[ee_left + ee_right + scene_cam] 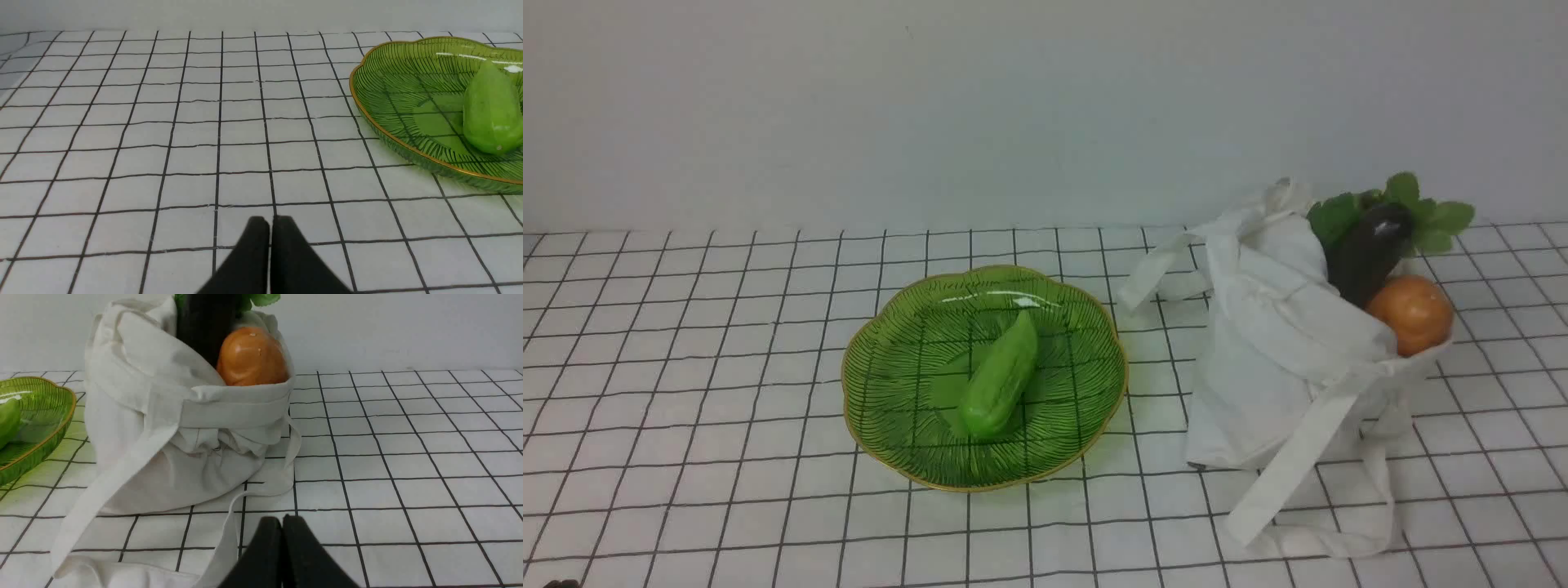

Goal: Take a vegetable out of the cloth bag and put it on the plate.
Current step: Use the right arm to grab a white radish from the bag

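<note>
The off-white cloth bag (pixel 1274 351) stands at the right, its mouth open and its straps trailing forward. A tuft of green leaves (pixel 1437 216) sticks out of it; the radish's white body is hidden inside. The green glass plate (pixel 890 408) with a gold rim lies at the centre. My left gripper (pixel 269 220) is shut and empty, low over the cloth left of the plate (pixel 384 94). My right gripper (pixel 282 520) is shut and empty, just in front of the bag (pixel 163 457), near a strap. Neither gripper shows in the front view.
A light green cucumber (pixel 1001 380) lies on the plate. A dark purple eggplant (pixel 1368 249) and a round orange item (pixel 1411 312) stick out of the bag's mouth. A white cloth with a black grid (pixel 686 367) covers the table; a plain wall stands behind.
</note>
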### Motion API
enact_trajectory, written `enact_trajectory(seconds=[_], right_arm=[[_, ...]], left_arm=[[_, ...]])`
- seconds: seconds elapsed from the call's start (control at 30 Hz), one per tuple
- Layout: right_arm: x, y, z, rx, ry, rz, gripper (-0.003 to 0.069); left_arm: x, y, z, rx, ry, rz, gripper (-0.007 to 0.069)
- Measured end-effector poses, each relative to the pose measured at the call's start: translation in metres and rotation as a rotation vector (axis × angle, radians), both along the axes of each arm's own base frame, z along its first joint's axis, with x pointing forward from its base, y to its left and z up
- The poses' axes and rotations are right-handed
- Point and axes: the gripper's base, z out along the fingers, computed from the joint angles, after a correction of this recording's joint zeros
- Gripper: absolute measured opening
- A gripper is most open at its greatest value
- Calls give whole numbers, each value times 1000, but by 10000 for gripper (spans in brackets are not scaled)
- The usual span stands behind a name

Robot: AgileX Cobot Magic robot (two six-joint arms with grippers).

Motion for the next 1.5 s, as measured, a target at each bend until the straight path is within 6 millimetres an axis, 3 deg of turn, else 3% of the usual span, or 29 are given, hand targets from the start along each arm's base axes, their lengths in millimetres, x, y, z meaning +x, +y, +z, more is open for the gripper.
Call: enact_trajectory(seconds=[0.73, 0.83, 0.9, 0.93, 0.97, 1.03, 1.3, 1.43, 1.5], right_arm=[[0, 0, 0, -1, -4, 0, -13], [1, 2, 4, 127, -65, -4, -13], [2, 2, 14, 375, -166, -21, -13], [2, 2, 14, 382, -166, -22, -13], [2, 0, 23, 613, -252, -45, -13], [2, -2, 27, 752, -296, -64, -13], [1, -7, 32, 837, -367, -91, -13], [-4, -8, 57, 801, -452, -64, -13], [-8, -3, 93, 695, -459, -11, -13]], left_arm=[[0, 0, 0, 0, 0, 0, -8], [0, 0, 0, 0, 0, 0, -8], [0, 0, 0, 6, 0, -2, -8], [0, 0, 0, 6, 0, -2, -8], [0, 0, 0, 6, 0, -2, -8], [0, 0, 0, 6, 0, -2, -8], [0, 0, 0, 6, 0, -2, -8], [0, 0, 0, 6, 0, -2, -8], [0, 0, 0, 6, 0, -2, -8]])
